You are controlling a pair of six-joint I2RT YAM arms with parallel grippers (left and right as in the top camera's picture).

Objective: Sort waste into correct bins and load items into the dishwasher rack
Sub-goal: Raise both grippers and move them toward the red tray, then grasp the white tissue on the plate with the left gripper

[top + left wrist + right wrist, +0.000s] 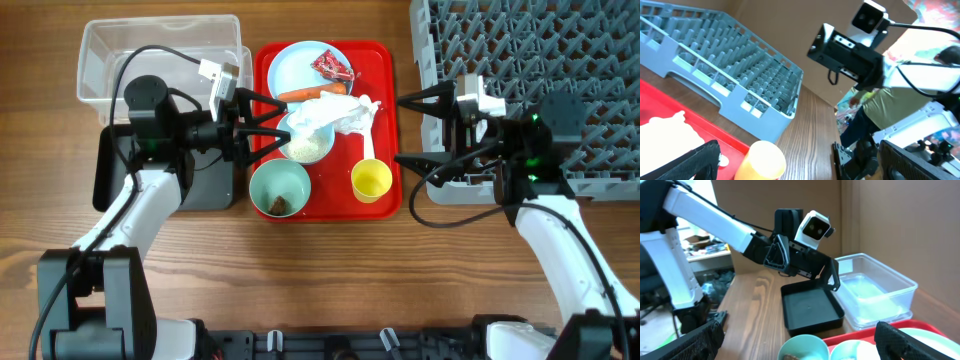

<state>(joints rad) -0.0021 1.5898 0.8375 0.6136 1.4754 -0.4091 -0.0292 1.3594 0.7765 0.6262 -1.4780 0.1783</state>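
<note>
The orange carrot (312, 93) is shown lying on the light-blue plate (290, 65) near the counter's far edge, its long axis parallel to that edge, while the left gripper (283, 122) and right gripper (400, 130) are held level, facing inward across the red tray (388, 70), fingers spread wide and holding nothing.

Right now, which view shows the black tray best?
The right wrist view: the black tray shows nearly its whole floor, empty. Overhead, the left arm covers most of the tray. The left wrist view misses it.
</note>
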